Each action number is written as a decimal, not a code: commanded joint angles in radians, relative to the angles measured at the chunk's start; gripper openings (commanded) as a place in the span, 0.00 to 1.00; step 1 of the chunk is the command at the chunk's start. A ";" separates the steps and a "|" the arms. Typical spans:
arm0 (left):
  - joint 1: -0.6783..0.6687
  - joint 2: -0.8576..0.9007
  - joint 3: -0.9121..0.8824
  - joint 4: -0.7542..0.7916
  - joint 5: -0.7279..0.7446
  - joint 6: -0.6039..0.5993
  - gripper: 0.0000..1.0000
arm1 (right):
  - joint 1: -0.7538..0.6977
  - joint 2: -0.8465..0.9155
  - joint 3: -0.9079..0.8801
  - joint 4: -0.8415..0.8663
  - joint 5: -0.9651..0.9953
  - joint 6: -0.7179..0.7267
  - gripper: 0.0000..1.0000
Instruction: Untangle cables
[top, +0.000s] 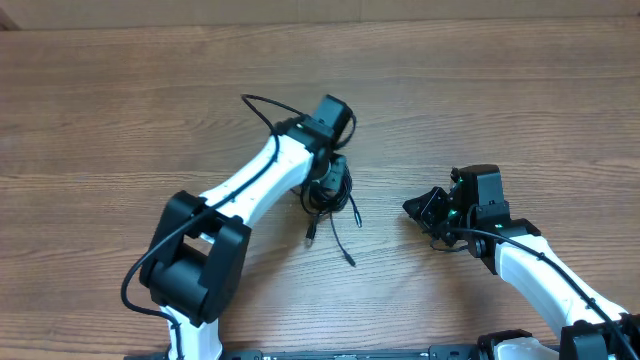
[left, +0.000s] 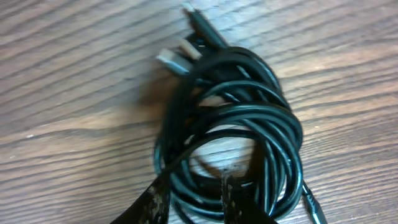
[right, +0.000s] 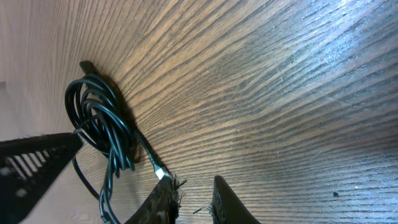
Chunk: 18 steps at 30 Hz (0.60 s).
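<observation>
Fig. — untangling, early stage by the look of it. Nearest the bases: right gripper (right: 189, 199), jaws a narrow slit apart, nothing betw. them, well to the right of the work over the table (top: 520, 90). In the right wrist view, one silver-tipped plug end (right: 159, 173) just beside its left finger. Mid-table: three loose tails (top: 349, 255) trailing toward the robot from the cables (top: 328, 188), a tight black coil of several stacked loops, none separated. At the coil's far edge: left gripper (left: 193, 202), fingers either side of the lower loops; clamped or merely straddling — cannot tell. Beyond: wood-grain top only. Hazards, as judged: w/ many strands betw. the fingers, a pull likely to drag the whole coil rather than free one cord; a tail tugged through the loops apt to cinch a knot; thin glossy cord apt to slip out; narrow right jaws apt to miss or nudge the plug.
</observation>
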 joint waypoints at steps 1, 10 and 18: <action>0.028 0.013 0.018 -0.030 0.030 0.027 0.29 | 0.003 -0.001 0.016 0.005 0.010 0.000 0.18; 0.048 0.022 -0.013 -0.036 -0.003 0.061 0.34 | 0.003 0.000 0.016 0.005 0.010 0.000 0.19; 0.045 0.022 -0.101 0.013 0.038 0.065 0.21 | 0.003 0.000 0.016 0.005 0.009 0.000 0.19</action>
